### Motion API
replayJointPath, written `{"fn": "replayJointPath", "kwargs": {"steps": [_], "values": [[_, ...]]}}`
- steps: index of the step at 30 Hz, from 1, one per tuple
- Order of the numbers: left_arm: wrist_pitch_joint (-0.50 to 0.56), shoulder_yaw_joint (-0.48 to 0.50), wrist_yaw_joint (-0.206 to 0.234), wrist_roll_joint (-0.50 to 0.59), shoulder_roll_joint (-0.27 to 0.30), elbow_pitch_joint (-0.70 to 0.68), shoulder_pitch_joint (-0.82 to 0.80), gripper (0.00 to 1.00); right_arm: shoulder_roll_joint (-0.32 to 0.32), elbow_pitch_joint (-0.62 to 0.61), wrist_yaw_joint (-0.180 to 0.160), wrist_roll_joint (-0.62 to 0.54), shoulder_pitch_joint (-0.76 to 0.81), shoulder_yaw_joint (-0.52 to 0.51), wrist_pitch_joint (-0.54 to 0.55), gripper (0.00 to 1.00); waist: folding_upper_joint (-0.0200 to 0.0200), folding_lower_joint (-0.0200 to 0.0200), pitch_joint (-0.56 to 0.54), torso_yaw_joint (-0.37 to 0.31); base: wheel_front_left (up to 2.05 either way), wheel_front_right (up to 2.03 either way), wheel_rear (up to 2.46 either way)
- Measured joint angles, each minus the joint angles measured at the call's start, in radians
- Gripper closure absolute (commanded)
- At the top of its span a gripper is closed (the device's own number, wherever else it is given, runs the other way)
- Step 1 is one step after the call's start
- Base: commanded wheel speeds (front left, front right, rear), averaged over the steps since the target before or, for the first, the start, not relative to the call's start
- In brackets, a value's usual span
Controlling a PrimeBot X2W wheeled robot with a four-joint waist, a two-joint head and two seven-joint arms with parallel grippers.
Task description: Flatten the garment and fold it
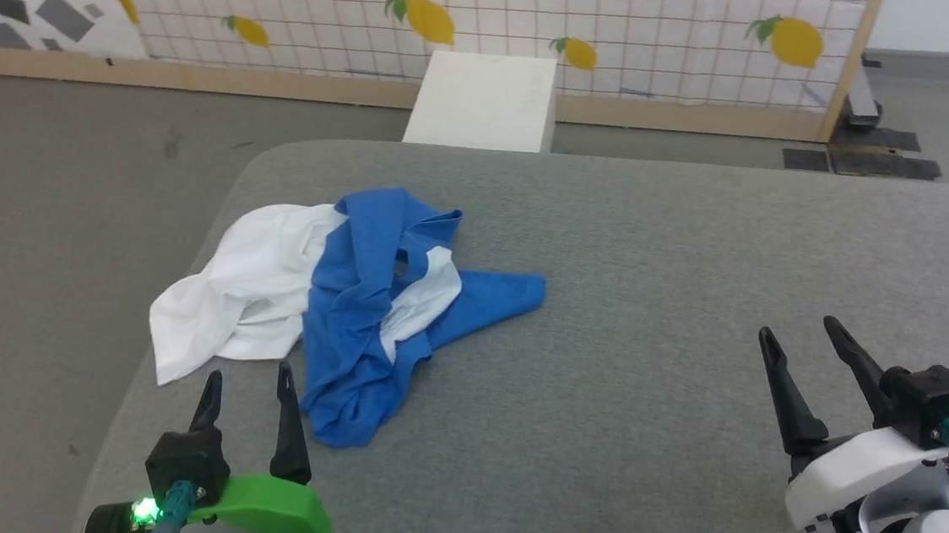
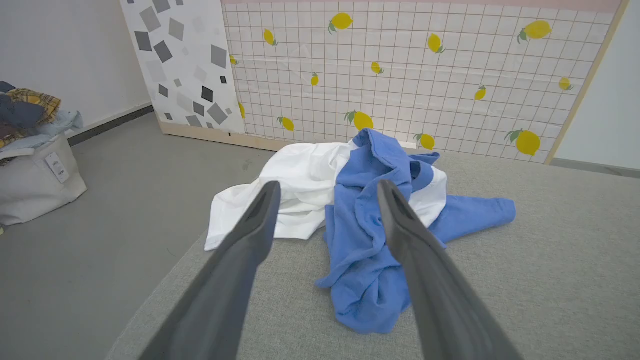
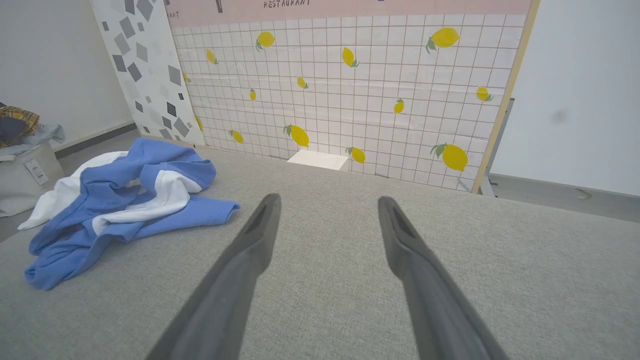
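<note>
Flattening comes first: the garment [image 1: 359,301] lies crumpled on the left part of the table [image 1: 654,286], just ahead of the left gripper [image 1: 248,371]; the right gripper [image 1: 797,327] is well apart. Both have jaws spread and empty. Better to pinch one layer at the white hem.

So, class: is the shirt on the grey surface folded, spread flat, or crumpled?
Crumpled. The garment lies bunched on the grey surface, its blue and white cloth twisted together, with no neat fold.
</note>
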Motion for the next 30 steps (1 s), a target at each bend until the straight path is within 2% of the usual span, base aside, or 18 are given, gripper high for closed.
{"fn": "replayJointPath", "kwargs": {"steps": [17,30], "values": [[-0.038,0.003,-0.001,-0.025,0.000,0.016,0.010,0.00,0.000,0.029,0.000,0.032,0.019,-0.001,-0.032,0.00,0.0000,0.0000,-0.007,0.119,0.00,0.00,0.00],[-0.065,0.001,-0.001,-0.042,0.000,0.031,0.012,0.00,0.000,0.054,0.000,0.052,0.024,-0.004,-0.062,0.00,0.0000,0.0000,-0.006,0.182,0.00,0.00,0.00]]}}
